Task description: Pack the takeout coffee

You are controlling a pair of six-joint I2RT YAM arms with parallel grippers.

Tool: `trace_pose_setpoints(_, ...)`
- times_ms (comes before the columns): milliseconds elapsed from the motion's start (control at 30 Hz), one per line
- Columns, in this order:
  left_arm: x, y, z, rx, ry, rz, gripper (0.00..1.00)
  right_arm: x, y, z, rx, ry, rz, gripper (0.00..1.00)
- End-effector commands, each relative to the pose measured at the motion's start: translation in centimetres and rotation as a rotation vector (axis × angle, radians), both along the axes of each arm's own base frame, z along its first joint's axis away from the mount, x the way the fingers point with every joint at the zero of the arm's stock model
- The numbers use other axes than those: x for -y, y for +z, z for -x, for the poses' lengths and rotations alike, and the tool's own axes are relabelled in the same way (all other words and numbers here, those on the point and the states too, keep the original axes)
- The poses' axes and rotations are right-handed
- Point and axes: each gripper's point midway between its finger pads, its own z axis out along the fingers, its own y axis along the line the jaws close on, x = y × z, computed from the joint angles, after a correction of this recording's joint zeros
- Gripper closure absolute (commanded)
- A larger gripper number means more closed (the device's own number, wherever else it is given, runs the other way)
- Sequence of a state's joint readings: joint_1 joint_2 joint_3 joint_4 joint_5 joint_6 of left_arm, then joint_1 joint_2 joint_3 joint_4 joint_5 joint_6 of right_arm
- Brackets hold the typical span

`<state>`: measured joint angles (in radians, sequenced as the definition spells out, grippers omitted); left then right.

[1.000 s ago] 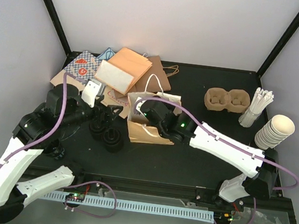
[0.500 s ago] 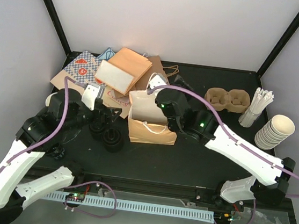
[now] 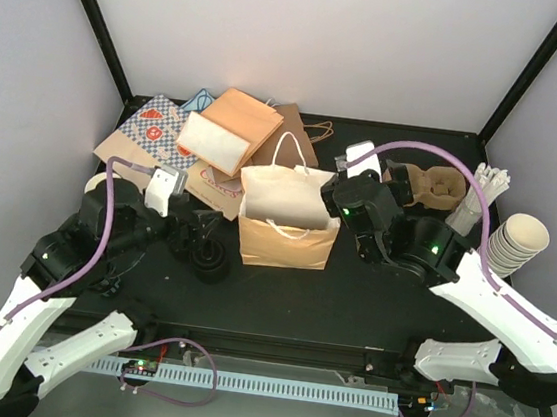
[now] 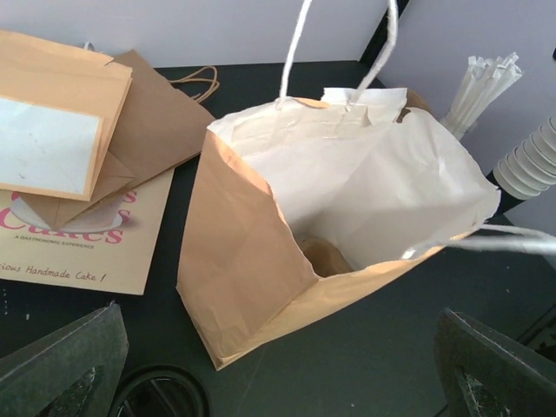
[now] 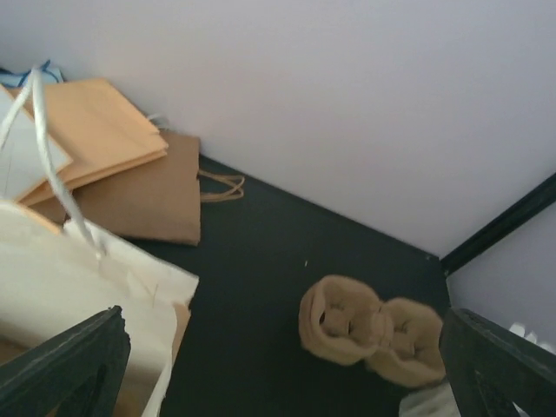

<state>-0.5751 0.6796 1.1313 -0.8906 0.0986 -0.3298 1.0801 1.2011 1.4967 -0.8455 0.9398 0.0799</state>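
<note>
From above, the brown paper bag (image 3: 286,232) stands open mid-table (image 3: 369,299). The left tool (image 3: 188,233) sits just beside it, near a stack of black lids (image 3: 211,259). The right tool (image 3: 350,181) hangs between the bag and the moulded-pulp two-cup carrier (image 3: 442,187), which lies back right, outside the bag.

The left wrist view shows its fingers (image 4: 69,356) spread wide, holding nothing — a brown pulp carrier lies deep in the bag.

The right wrist view shows jaws wide and empty, with the carrier ahead.

No lidded cup shows anywhere. By my judgement packing is under way — one carrier is already in the bag.

Pale lilac walls (image 3: 318,42), black corner posts (image 3: 93,16), matte black tabletop (image 3: 349,297).
</note>
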Motion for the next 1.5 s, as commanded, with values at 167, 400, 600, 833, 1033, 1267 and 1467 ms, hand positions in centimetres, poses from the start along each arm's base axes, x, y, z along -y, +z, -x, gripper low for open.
trace_pose_setpoints(167, -0.5, 0.0, 0.6, -0.109, 0.068, 0.086, 0.01, 2.4, -3.6, 3.5, -0.244, -0.021, -0.201, 0.00)
trace_pose_setpoints(400, 0.1, 2.1, 2.2, -0.023, -0.018, 0.175, 0.01, 3.4, -4.2, 4.9, -0.241, 0.037, -0.300, 0.00)
trace_pose_setpoints(600, -0.4, 0.2, 2.3, -0.092, 0.011, 0.136, 0.01, 4.5, -4.9, 5.6, -0.317, -0.025, -0.283, 0.00)
trace_pose_setpoints(833, 2.1, -1.3, 1.3, -0.236, -0.049, 0.111, 0.01, 3.5, -4.9, 5.2, -0.445, -0.019, -0.406, 0.11)
trace_pose_setpoints(1033, 2.7, -1.4, 0.0, -0.254, -0.027, 0.115, 0.01, 1.6, -4.9, 3.3, -0.549, -0.011, -0.460, 0.22)
trace_pose_setpoints(1267, 3.9, -1.5, -1.4, -0.261, -0.051, 0.097, 0.01, 0.4, -6.1, 1.0, -0.620, -0.064, -0.485, 0.29)
trace_pose_setpoints(1467, 4.5, -1.3, -2.3, -0.241, -0.057, 0.092, 0.01, -1.0, -6.9, -0.4, -0.657, -0.063, -0.469, 0.40)
